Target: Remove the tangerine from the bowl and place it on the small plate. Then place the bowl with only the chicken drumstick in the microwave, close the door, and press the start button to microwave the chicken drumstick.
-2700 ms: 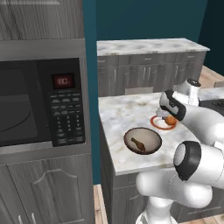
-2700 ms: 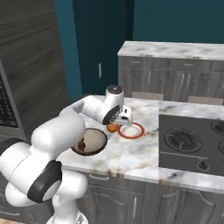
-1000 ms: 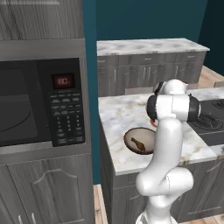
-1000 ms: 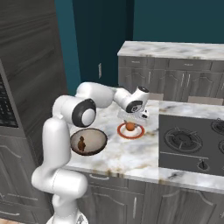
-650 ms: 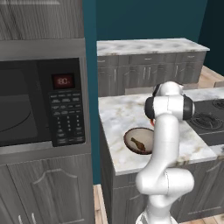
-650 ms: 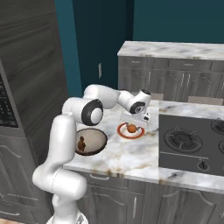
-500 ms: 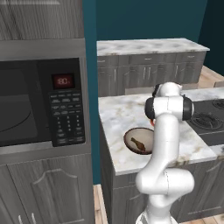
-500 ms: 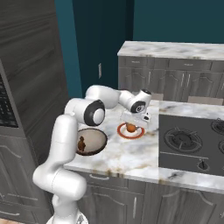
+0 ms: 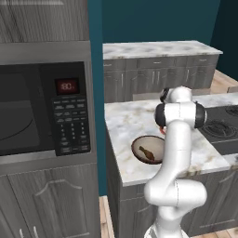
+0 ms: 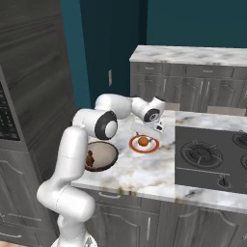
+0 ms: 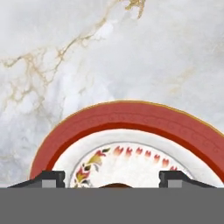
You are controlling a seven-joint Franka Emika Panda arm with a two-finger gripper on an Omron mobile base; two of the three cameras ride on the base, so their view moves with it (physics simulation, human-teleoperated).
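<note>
1. In the hand view the two dark fingertips (image 11: 49, 178) stand spread wide, with nothing pinched between them; the gripper (image 10: 158, 126) hangs just above the plate (image 10: 133, 144).
2. The tangerine (image 10: 143, 141) sits on the middle of the plate, free of the fingers. That part of the task looks done.
3. The bowl (image 10: 107, 155) is just beside the plate on the marble counter (image 9: 125, 121), near its front edge, with the drumstick (image 9: 146, 152) alone inside.
4. The microwave (image 9: 28, 109) is well apart to the left, across a gap from the counter; its door (image 9: 23, 111) looks open.
5. Risks, as I judge them: a sideways sweep toward the bowl could clip the tangerine and roll it off the flat plate; a careless grasp at the rim could tip the bowl over the near edge or spill the drumstick.
6. Room: open counter lies behind the bowl; the stove (image 10: 210, 154) bounds the right. The door is already open.
</note>
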